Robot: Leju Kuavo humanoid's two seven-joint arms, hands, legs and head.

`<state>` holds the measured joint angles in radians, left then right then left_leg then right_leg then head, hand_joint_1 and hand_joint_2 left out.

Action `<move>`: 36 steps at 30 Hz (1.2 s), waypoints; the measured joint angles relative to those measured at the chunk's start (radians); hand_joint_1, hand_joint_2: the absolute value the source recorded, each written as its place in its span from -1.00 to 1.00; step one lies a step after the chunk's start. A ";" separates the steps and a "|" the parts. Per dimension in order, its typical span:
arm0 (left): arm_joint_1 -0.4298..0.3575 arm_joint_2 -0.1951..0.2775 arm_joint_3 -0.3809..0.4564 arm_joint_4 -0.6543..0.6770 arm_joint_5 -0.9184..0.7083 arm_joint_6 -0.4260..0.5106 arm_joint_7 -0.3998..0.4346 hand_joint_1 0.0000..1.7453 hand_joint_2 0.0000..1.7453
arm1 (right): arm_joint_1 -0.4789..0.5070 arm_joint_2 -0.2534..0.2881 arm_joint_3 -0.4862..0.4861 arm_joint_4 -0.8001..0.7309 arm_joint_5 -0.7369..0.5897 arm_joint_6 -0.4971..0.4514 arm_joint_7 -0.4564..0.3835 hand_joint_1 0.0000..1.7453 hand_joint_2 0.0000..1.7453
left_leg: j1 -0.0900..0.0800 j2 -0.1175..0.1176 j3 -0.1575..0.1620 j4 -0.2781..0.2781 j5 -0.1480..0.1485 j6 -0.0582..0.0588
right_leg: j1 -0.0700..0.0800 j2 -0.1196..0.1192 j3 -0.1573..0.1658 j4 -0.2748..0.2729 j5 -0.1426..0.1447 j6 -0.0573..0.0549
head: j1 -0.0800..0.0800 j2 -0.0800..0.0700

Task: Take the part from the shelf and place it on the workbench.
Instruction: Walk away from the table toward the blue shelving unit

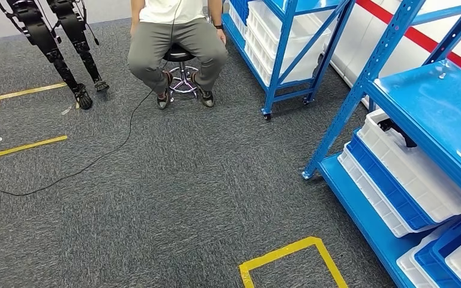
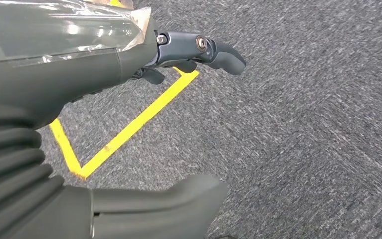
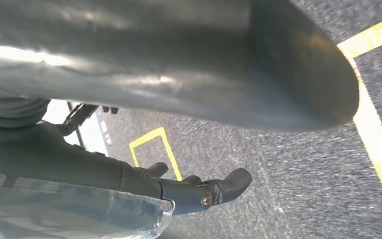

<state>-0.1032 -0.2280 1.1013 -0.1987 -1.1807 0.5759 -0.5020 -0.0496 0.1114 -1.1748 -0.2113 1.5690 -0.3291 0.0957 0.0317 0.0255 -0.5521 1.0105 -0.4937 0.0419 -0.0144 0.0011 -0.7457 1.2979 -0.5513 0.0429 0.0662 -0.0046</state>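
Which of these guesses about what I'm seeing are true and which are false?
1. A person sits on a stool across the carpet. True.
2. The left hand holds a white bin. False: it holds nothing, with only grey carpet and yellow tape beyond it.
3. The blue shelf on the right carries white and blue bins. True.
4. The floor is bare wood. False: it is grey carpet marked with yellow tape.
5. The right hand is gripping a part. False: it holds nothing and hangs above the carpet.
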 joint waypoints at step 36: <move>0.001 -0.006 0.000 0.000 0.000 0.013 0.008 -1.00 0.00 | 0.004 -0.003 0.047 -0.001 -0.010 -0.011 0.024 -1.00 -1.00 | 0.000 0.002 0.032 -0.027 -0.006 -0.048 | 0.006 -0.007 0.167 -0.324 0.119 0.003 | -0.003 0.000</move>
<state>-0.1026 -0.2339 1.1009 -0.1985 -1.1810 0.5894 -0.4936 -0.0457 0.1086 -1.1282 -0.2121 1.5588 -0.3399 0.1193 0.0321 0.0274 -0.5198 0.9832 -0.5001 -0.0061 -0.0088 -0.0056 -0.5783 0.9738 -0.4323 0.0459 0.0631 -0.0046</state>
